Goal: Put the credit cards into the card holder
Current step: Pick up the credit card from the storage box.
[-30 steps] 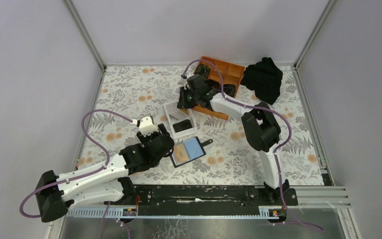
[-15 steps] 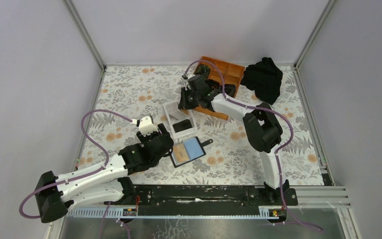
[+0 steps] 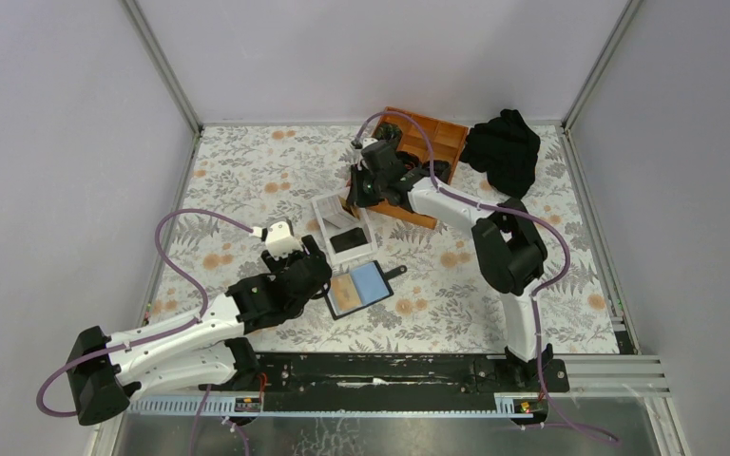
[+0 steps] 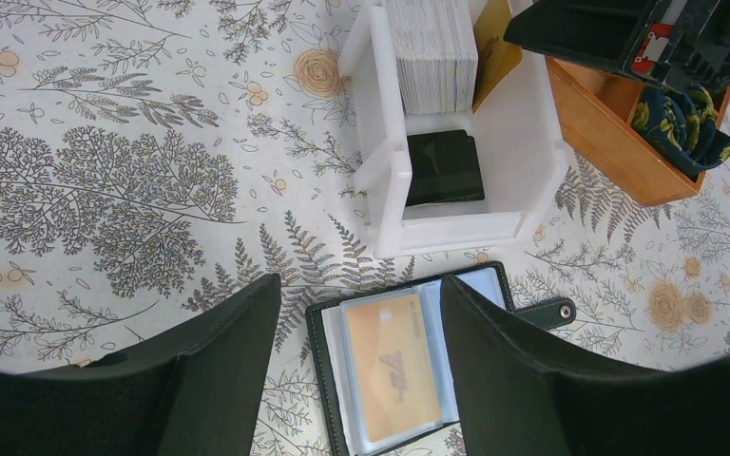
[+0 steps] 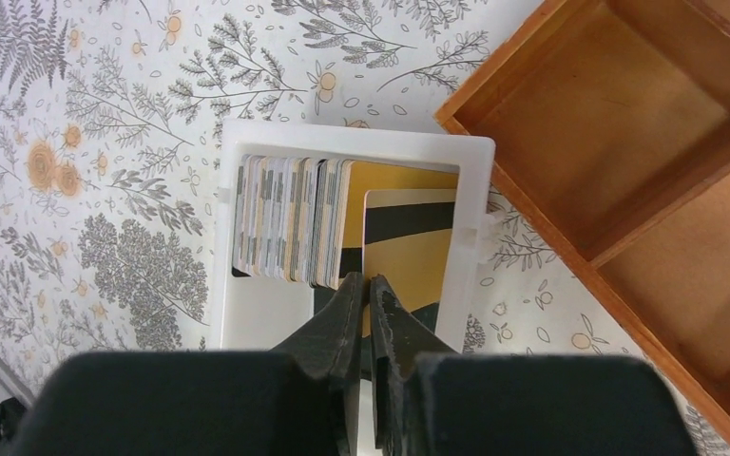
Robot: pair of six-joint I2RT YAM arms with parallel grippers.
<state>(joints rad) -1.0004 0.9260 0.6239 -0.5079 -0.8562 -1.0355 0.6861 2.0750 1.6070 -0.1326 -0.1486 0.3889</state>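
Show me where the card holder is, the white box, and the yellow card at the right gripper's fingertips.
card holder (image 4: 540, 313), left wrist view, on its strap tab.
white box (image 4: 451, 234), left wrist view, on the wall nearest the holder.
yellow card (image 5: 413, 261), right wrist view, on its face.

The right pincer (image 5: 372, 285) has drawn its jaws in until they nip the edge of a yellow-and-black card (image 5: 413, 252) standing at one end of the box (image 5: 361, 136). Seen from above, that arm has shifted slightly back and rightward, toward the tray (image 5: 627, 142), uncovering the box's far end.
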